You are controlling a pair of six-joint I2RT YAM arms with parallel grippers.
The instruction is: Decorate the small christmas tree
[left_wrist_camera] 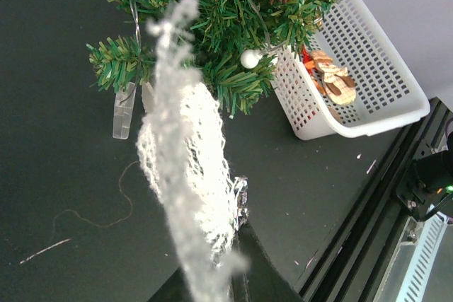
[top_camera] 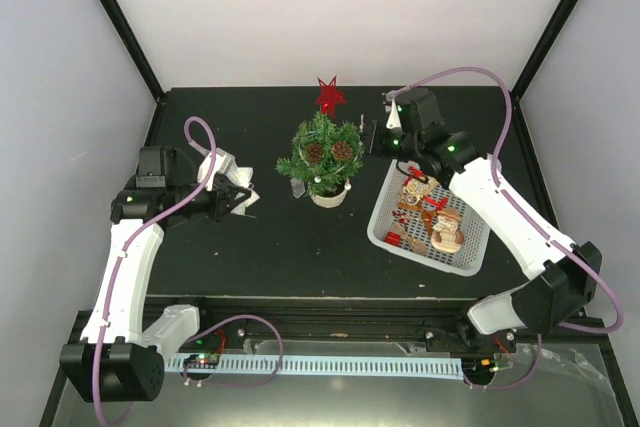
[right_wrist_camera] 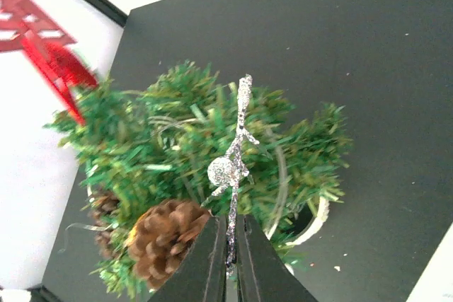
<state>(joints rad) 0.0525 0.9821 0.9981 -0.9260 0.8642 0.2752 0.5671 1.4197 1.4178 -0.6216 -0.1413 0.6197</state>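
The small christmas tree (top_camera: 322, 155) stands mid-table in a white pot (top_camera: 328, 197), with a red star (top_camera: 330, 95) on top and pine cones (top_camera: 342, 150) in its branches. My left gripper (top_camera: 241, 198) is to the left of the tree, shut on a white mesh ornament with pointed ends. The left fingertips (left_wrist_camera: 249, 249) are partly hidden by it. At the tree's right side, my right gripper (right_wrist_camera: 231, 235) is shut on a silver glitter sprig with a small ball (right_wrist_camera: 232, 167), held in the air just off the foliage (right_wrist_camera: 191, 139).
A white basket (top_camera: 385, 215) right of the tree holds wooden ornaments, among them a snowman (top_camera: 447, 232). A clear clip (left_wrist_camera: 123, 111) hangs on a string by the pot. A loose thread (left_wrist_camera: 92, 223) lies on the black tabletop. The table's rail (top_camera: 330, 319) runs along the near edge.
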